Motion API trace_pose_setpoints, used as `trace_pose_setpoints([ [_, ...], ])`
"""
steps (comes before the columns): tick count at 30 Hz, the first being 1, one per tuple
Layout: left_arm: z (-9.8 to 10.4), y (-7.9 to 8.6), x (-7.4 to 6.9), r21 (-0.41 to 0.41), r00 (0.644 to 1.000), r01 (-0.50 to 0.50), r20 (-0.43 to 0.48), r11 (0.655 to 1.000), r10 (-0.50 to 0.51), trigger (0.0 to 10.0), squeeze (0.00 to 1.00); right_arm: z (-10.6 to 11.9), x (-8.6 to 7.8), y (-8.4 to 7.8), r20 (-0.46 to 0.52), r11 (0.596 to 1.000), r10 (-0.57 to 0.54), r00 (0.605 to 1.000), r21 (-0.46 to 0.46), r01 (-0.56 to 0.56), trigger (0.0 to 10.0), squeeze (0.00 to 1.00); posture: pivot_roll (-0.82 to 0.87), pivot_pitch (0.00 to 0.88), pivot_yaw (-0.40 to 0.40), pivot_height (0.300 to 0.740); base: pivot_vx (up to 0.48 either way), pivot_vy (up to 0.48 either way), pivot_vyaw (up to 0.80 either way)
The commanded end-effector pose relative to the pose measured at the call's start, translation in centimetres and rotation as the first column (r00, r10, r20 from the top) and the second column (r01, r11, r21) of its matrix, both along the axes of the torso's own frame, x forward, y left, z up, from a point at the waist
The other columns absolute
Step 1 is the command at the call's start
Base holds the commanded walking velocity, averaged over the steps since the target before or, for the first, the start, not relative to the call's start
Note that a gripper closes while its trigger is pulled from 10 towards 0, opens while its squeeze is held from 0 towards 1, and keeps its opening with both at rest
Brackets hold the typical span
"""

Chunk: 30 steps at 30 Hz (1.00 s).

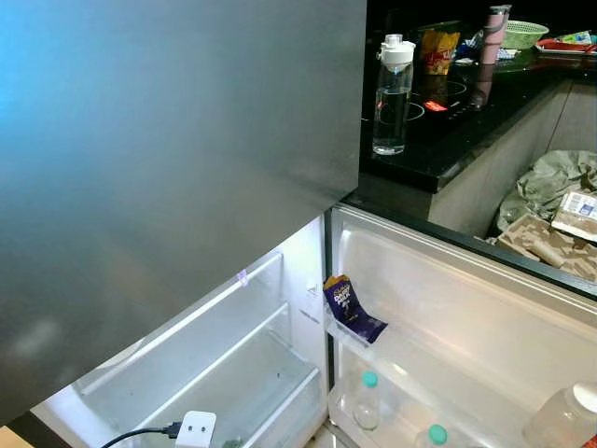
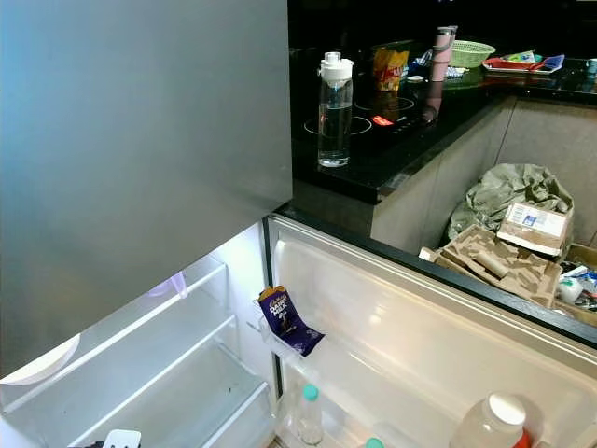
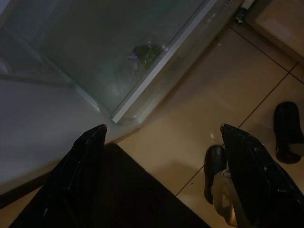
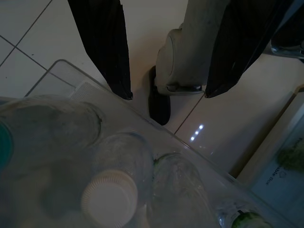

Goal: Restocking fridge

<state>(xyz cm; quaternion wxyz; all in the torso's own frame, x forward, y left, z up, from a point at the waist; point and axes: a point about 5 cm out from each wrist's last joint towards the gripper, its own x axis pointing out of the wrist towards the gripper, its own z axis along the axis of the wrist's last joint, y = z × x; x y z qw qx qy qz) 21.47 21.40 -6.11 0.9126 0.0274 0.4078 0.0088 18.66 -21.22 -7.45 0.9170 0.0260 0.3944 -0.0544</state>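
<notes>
The fridge stands with its grey upper door shut and its lower door swung open to the right, the lit interior showing white shelves and a clear drawer. In front of the compartment the left arm's small white wrist camera with a black cable is visible. On the upper rack of the open door a purple snack packet leans tilted against the wall; below it, in the lower door rack, stand small bottles with teal caps and, further right, a clear jar with a white lid. Above the door, on the black surface, a clear water bottle with a white cap stands upright, with a yellow snack bag, a pink tumbler and a green basket behind it. To the right on the floor lie crumpled paper and cardboard. The left end effector hangs low over the tiled floor beside the fridge drawer, fingers spread wide and holding nothing. The right end effector hangs above the door rack's jars, its fingers likewise wide apart and empty.
</notes>
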Motion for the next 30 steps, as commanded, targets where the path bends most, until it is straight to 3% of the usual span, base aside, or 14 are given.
trace_pose_setpoints([
  [1,-0.3,0.3,-0.7,0.010,1.000,0.004,-0.025,1.000,-0.004,10.0,0.00,-0.5,-0.9,0.2,-0.038,1.000,-0.008,0.999,0.009,0.008,10.0,0.00,-0.09,0.136,0.042,0.721,-0.281,0.000,0.00],
  [7,-0.4,0.3,-0.7,0.012,1.000,0.005,-0.029,1.000,-0.004,10.0,0.00,-1.1,-1.7,1.1,-0.066,1.000,-0.006,0.998,0.014,0.007,10.0,0.00,-0.09,0.137,0.043,0.721,-0.230,0.000,0.00],
  [30,-0.2,0.1,-0.4,0.011,1.000,0.007,-0.021,1.000,-0.007,10.0,0.00,-0.7,-1.4,-0.3,-0.066,1.000,-0.016,0.998,0.004,0.017,10.0,0.00,-0.09,0.137,0.042,0.721,0.000,0.000,0.00],
])
